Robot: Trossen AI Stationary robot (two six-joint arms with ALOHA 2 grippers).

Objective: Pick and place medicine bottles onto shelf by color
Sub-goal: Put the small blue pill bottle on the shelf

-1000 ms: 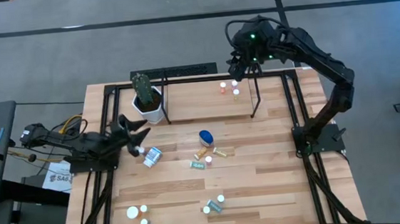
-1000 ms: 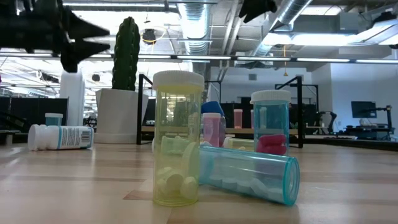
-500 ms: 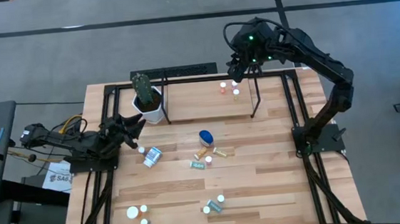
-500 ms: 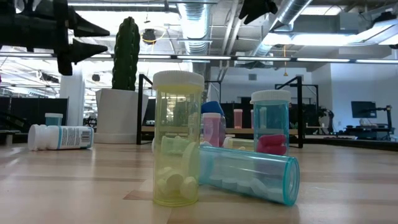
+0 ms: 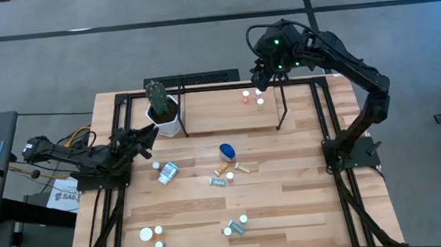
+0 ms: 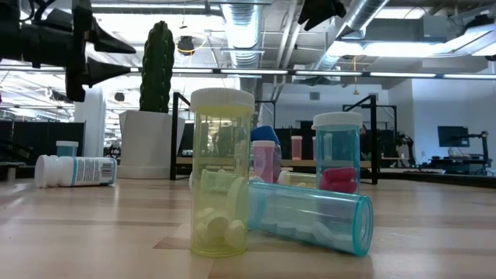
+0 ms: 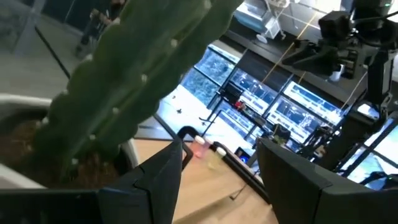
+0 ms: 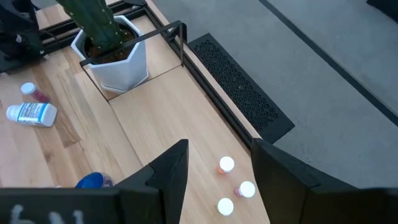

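Dark and empty, my left gripper (image 5: 149, 132) hangs with its jaws apart just beside the green cactus in its white pot (image 5: 161, 109). Below those jaws, on the wood-plank surface (image 5: 289, 189), a white bottle with a blue label (image 5: 167, 172) lies on its side. My right gripper (image 5: 259, 75) hovers above the light wooden shelf with black rails (image 5: 211, 108), jaws apart and holding nothing; three small white-capped bottles (image 8: 235, 186) stand directly beneath them.

three white-capped bottles (image 5: 251, 97) upright on shelf (image 5: 219, 108), others scattered on tabletop
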